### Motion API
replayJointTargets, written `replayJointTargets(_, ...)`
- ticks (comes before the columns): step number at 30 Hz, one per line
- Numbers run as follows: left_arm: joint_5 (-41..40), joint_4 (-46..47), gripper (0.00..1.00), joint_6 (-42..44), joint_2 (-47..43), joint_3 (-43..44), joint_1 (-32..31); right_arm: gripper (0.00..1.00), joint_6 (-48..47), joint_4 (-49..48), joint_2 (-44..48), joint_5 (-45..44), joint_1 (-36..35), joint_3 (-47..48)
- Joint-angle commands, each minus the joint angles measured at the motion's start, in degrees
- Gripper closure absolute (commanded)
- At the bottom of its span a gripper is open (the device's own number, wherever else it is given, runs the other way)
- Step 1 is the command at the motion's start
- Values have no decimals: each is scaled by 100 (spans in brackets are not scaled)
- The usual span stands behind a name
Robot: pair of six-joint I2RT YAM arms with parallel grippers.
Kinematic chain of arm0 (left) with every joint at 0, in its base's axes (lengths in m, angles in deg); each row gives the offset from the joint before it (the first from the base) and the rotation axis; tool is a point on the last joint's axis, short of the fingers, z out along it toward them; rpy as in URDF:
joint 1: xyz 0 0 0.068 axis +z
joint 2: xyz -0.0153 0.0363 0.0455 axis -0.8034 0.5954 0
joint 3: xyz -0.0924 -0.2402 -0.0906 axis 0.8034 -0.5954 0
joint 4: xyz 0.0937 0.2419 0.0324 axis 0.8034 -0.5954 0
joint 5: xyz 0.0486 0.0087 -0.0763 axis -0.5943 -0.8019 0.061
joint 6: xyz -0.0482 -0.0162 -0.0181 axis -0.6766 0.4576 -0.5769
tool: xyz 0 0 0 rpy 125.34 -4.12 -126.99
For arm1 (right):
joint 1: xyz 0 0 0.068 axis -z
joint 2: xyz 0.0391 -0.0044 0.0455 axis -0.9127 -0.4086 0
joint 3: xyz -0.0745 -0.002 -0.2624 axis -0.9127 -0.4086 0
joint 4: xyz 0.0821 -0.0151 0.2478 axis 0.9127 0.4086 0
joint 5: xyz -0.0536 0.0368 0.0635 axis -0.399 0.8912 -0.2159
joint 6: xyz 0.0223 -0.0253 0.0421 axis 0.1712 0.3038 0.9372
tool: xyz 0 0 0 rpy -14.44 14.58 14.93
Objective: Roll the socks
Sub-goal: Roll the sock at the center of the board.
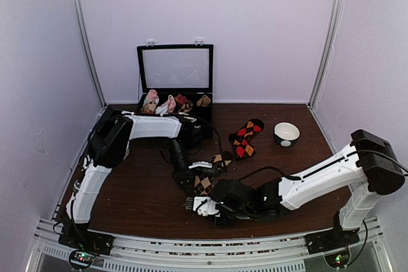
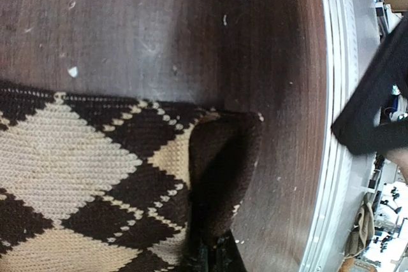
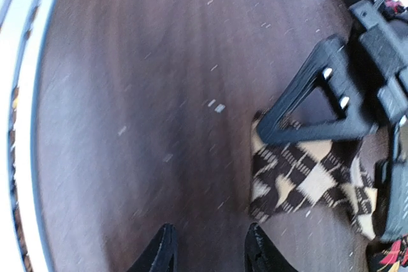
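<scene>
A black argyle sock with tan diamonds (image 1: pixel 205 183) lies on the table in front of the arms. It fills the lower left of the left wrist view (image 2: pixel 76 176). My left gripper (image 2: pixel 213 259) is shut on a dark folded edge of this sock, and from above it (image 1: pixel 191 178) stands at the sock's left end. My right gripper (image 3: pixel 210 253) is open over bare wood, with nothing between its fingers. The sock (image 3: pixel 306 176) lies just behind it. From above, the right gripper (image 1: pixel 201 207) sits just in front of the sock. A second sock, black with red and orange diamonds (image 1: pixel 246 138), lies further back.
A white bowl with a dark outside (image 1: pixel 286 134) stands at the back right. An open black box (image 1: pixel 175 71) at the back holds several sock bundles. The table's metal front rail (image 1: pixel 210 250) runs close to both grippers.
</scene>
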Motion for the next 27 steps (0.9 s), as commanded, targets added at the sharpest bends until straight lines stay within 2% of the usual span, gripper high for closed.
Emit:
replayJointTargets(1, -440, 123, 100, -254, 400, 90, -37, 66, -572, -291, -418, 201, 359, 506)
replayJointTargets(12, -620, 90, 100, -326, 437, 337, -36, 70, -600, -399, -1084, 554, 661, 810)
replayJointTargets(15, -620, 75, 100, -294, 428, 331, -36, 79, -456, -457, -1216, 572, 717, 741)
replayJointTargets(19, -545, 86, 100, -168, 270, 213, -27, 96, -198, -586, -1300, 616, 843, 633)
replayJointTargets(21, -484, 130, 89, -69, 48, 40, -19, 100, -1, -590, -1301, 747, 964, 608)
replayJointTargets(23, -387, 145, 70, 73, -224, -157, 26, 100, 255, -506, -1257, 1066, 1097, 602)
replayJointTargets(26, -509, 428, 51, 181, -879, -614, 116, 100, 633, -248, -1169, 1605, 1300, 641)
replayJointTargets(27, -519, 575, 41, 206, -1123, -805, 167, 100, 768, -129, -1147, 1775, 1367, 679)
